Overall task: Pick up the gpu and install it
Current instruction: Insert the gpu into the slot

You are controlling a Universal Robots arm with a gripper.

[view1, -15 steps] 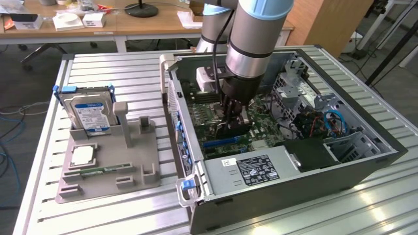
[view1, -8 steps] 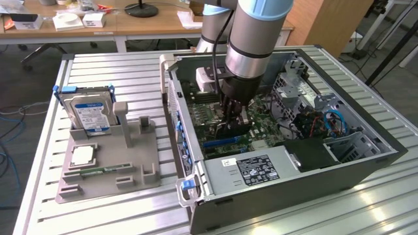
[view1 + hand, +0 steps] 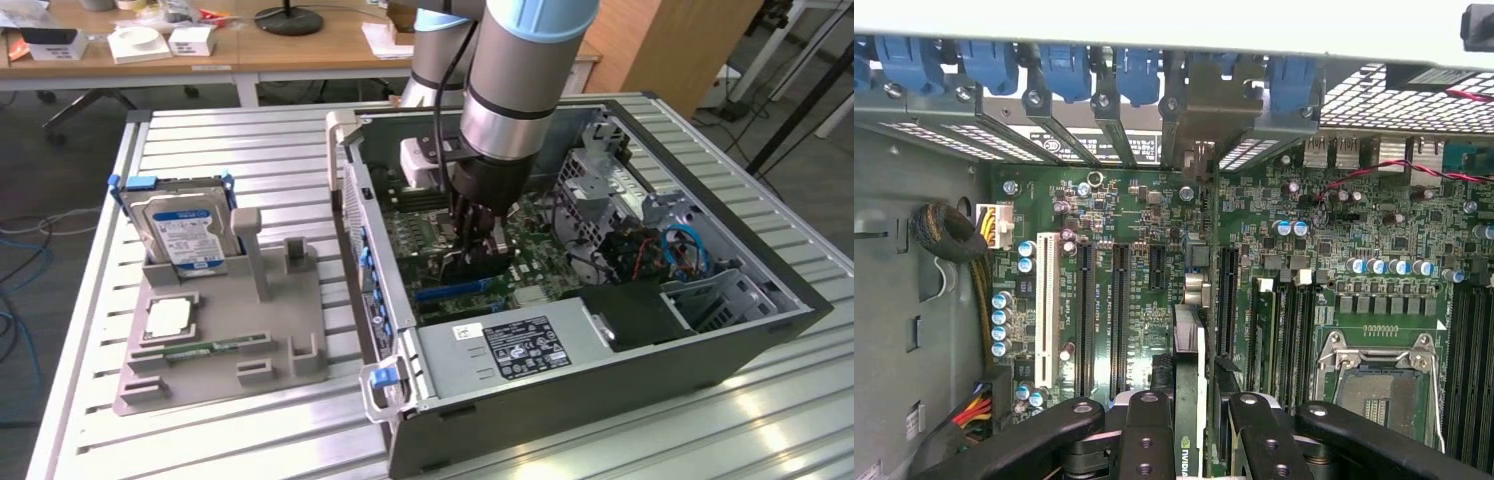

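Edgewise in the pincer point(image 3: 1202, 440), the gpu point(image 3: 1189, 360) runs lengthwise toward rear slots point(image 3: 1069, 125).

Table point(image 3: 227, 140): ribbed bare metal, satin sheen. Jig point(image 3: 267, 340): matt grey plastic. Case point(image 3: 601, 400): dark matt sheet metal. Motherboard point(image 3: 1144, 210): glossy green PCB. Gripper point(image 3: 1199, 402): smooth matt black.

Wood desks point(image 3: 310, 48) – grey floor point(image 3: 47, 175).
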